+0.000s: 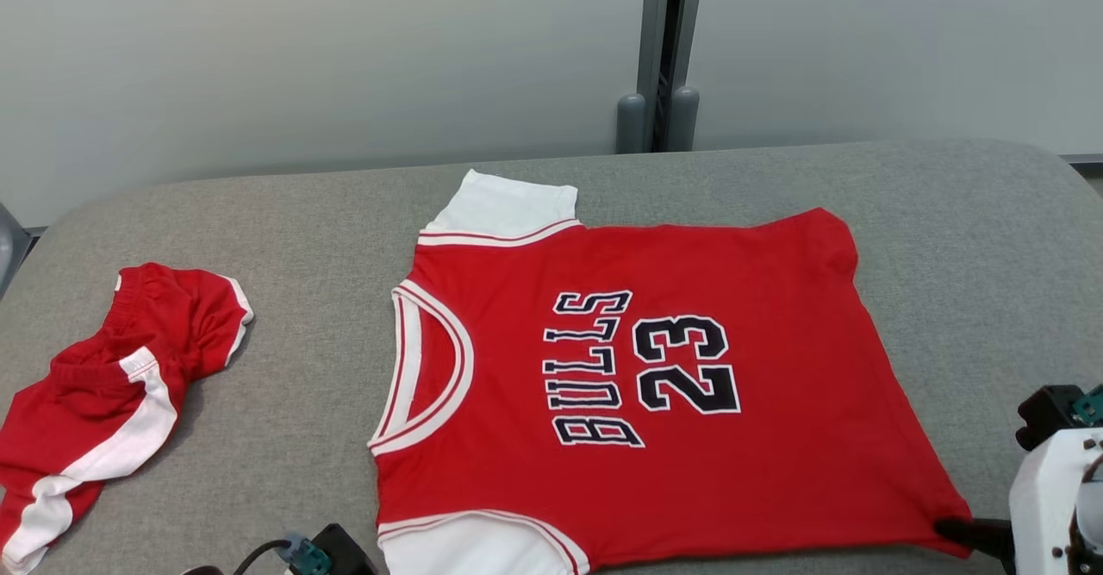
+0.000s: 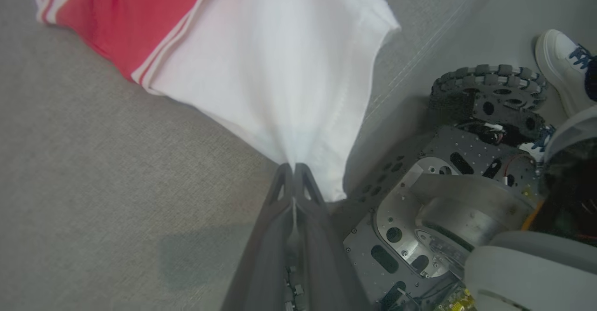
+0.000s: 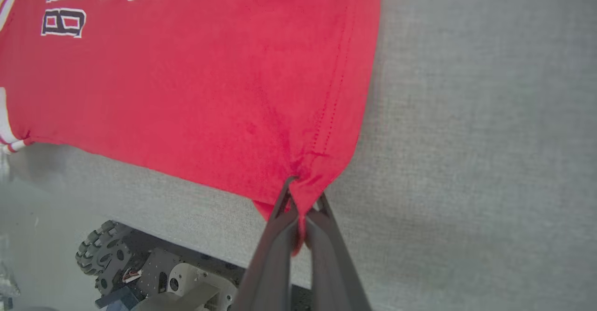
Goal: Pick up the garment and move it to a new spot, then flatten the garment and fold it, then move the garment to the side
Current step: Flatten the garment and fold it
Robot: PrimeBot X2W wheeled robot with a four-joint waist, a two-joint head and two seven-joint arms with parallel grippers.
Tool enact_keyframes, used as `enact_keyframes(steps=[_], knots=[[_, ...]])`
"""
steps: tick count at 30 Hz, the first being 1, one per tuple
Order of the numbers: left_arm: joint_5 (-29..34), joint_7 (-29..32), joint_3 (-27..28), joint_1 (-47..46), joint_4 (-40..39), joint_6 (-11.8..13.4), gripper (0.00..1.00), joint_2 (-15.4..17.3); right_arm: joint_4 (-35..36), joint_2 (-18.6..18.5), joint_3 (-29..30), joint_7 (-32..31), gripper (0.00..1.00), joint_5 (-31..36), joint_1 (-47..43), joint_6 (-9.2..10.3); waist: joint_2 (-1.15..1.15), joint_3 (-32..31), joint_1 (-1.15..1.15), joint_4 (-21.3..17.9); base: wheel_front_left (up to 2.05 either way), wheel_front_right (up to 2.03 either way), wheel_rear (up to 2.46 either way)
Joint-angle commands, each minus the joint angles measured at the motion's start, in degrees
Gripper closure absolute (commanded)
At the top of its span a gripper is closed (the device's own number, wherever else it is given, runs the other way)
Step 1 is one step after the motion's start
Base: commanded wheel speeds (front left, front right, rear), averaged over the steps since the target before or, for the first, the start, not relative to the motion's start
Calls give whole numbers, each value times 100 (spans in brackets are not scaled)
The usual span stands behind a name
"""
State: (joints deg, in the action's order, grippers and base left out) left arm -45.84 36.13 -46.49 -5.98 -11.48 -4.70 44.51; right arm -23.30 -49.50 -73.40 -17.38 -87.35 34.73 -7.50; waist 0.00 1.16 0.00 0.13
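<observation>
- Grey padded table (image 1: 948, 230): work surface, with the garment across its middle.
- Red jersey (image 1: 672, 368): spread front up and mostly flat. Collar points to the robot's left, hem to its right, and the near edge lies at the table's front edge.
- Red shorts (image 1: 103, 385): crumpled at far left, well apart from the jersey, not in play.
- Left gripper (image 2: 295, 167): jaws clenched on the edge of the near white sleeve (image 2: 280, 68), cloth drawn to a point.
- Right gripper (image 3: 302, 194): jaws pinched on the near hem corner (image 3: 322, 171), puckers fanning from the grip.
- Step, my read: flattening about done, fold about to start with both near corners held.
- Next move calls for tucking the near white sleeve inward onto the jersey with the left gripper, while the right stays near the hem corner.
</observation>
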Motion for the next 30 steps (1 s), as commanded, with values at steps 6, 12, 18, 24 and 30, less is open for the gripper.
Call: enact_keyframes(steps=[6,12,18,24,30], knots=[[-356,294,10,150,-276,70,100,147,239,-284,58,-464,100,-264,-134,2,0,23,0,-11,0,0,0],[-695,148,306,20,-391,230,100,17,313,-221,204,-300,100,-363,-47,2,0,172,0,29,0,0,0],[-1090,62,624,-112,-422,335,100,-113,288,-124,283,-205,100,-303,44,1,0,307,0,57,0,0,0],[-1803,-3,1048,-316,-343,480,100,-412,175,16,496,33,100,-367,212,1,0,388,0,85,0,0,0],[-2423,-226,1467,-358,-131,732,100,-801,60,160,676,222,100,-448,311,1,0,464,0,51,0,0,0]])
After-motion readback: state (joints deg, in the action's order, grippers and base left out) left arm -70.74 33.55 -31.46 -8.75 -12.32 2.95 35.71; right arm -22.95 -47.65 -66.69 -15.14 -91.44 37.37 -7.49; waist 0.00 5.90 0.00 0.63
